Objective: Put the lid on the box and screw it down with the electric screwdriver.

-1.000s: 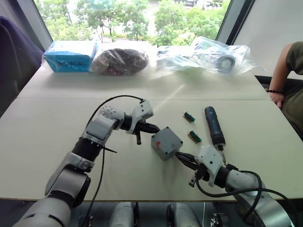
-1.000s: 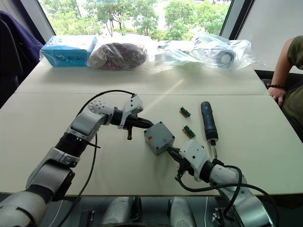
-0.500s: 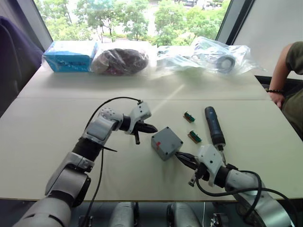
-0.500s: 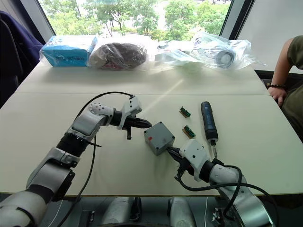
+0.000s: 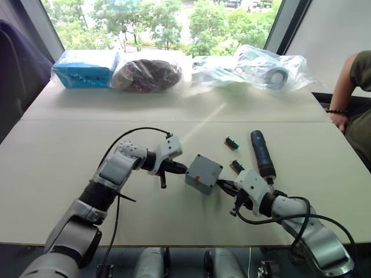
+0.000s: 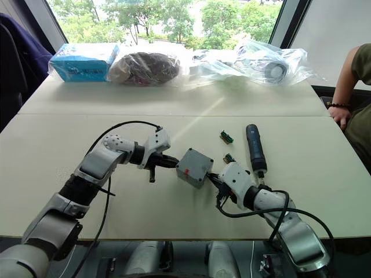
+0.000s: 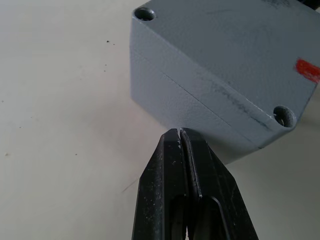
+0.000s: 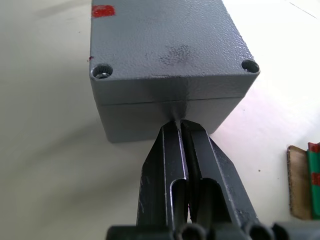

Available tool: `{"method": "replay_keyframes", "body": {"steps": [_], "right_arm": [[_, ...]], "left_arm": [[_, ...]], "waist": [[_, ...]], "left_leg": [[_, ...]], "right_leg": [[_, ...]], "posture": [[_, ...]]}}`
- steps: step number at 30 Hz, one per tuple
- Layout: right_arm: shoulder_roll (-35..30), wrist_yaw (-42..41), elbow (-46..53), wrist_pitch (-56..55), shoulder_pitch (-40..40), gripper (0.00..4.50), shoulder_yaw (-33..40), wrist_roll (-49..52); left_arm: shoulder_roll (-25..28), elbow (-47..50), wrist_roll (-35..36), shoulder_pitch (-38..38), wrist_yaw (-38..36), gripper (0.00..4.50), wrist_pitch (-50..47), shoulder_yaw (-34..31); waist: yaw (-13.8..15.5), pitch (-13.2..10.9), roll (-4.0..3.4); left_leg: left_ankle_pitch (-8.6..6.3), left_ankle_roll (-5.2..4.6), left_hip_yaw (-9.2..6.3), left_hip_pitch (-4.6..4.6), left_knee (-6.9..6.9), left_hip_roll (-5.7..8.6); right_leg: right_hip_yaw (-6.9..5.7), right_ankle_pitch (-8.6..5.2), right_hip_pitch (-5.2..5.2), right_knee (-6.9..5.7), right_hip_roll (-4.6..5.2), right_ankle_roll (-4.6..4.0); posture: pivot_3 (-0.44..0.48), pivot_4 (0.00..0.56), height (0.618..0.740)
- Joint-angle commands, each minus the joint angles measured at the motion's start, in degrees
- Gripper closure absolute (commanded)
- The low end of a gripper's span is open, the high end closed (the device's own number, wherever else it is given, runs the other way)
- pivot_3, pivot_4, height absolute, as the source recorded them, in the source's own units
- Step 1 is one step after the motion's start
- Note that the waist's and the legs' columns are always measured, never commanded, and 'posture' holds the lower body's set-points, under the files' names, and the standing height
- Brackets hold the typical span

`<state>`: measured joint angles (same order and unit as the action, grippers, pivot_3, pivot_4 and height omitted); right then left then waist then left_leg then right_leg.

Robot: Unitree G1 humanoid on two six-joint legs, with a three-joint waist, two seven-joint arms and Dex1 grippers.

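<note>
The grey box stands mid-table with the lid seated on it. A seam runs around the side, and a red mark and corner screw holes show on top. My left gripper is shut, and its tip touches the box's left side. From the near right, my shut right gripper presses its tip against the box just under the seam. The dark electric screwdriver lies flat on the table to the right of the box, held by neither gripper.
Two small green-brown parts lie between the box and the screwdriver. A blue wrapped carton and several plastic bags line the table's far edge. A person's arm rests at the right edge.
The left gripper drew back, then came lower against the box's left side. The right gripper moved forward against the box, which turned slightly.
</note>
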<state>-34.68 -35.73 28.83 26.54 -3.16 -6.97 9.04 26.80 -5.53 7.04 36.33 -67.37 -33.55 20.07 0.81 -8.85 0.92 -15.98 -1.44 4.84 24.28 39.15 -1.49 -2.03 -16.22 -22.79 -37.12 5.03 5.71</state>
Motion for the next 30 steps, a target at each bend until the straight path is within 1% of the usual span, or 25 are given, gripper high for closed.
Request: {"method": "replay_keyframes", "body": {"steps": [1,9,24,27,30], "right_arm": [[0.2,-0.6,0.2,-1.8,1.9,4.43,1.0,0.5],[0.3,-0.8,-1.4,-2.7,3.2,4.43,0.0,-0.7],[1.5,0.1,-1.5,-1.9,3.3,4.43,1.4,-0.3],[1.5,0.2,-1.0,-1.6,3.0,4.43,1.9,-0.1],[1.4,1.2,0.3,-0.9,1.8,4.43,4.2,0.4]], "left_arm": [[-0.3,4.2,1.7,-0.6,0.0,4.5,-1.5,0.4],[0.0,6.5,2.3,-1.8,0.4,4.5,-3.3,0.3],[0.0,6.0,2.7,-1.0,-0.4,4.5,-3.9,1.2],[0.2,5.4,2.6,-0.6,-0.1,4.5,-3.6,0.7],[0.8,3.8,3.0,0.6,0.7,4.5,-5.0,-1.5]], "waist": [[0.0,0.0,0.0],[0.0,0.0,0.0],[-0.1,0.0,0.0],[-0.1,0.0,0.0],[0.0,0.0,0.0]], "left_leg": [[0.0,0.0,0.0,0.0,0.0,0.0],[0.0,0.0,0.01,0.0,0.0,0.0],[0.0,0.0,0.01,0.0,0.0,0.0],[0.0,0.0,0.01,0.0,0.0,0.0],[0.0,0.0,0.0,0.0,0.0,0.0]], "right_leg": [[0.0,0.0,0.0,0.0,0.0,0.0],[0.0,0.0,-0.01,0.0,0.0,0.0],[0.0,0.0,-0.01,0.0,0.0,0.0],[0.0,0.0,-0.01,0.0,-0.01,0.0],[0.0,0.0,-0.01,0.0,0.0,0.0]], "posture": [[0.0,0.15,0.74],[0.0,0.15,0.74],[0.0,0.15,0.74],[0.0,0.15,0.74],[0.0,0.15,0.74]]}}
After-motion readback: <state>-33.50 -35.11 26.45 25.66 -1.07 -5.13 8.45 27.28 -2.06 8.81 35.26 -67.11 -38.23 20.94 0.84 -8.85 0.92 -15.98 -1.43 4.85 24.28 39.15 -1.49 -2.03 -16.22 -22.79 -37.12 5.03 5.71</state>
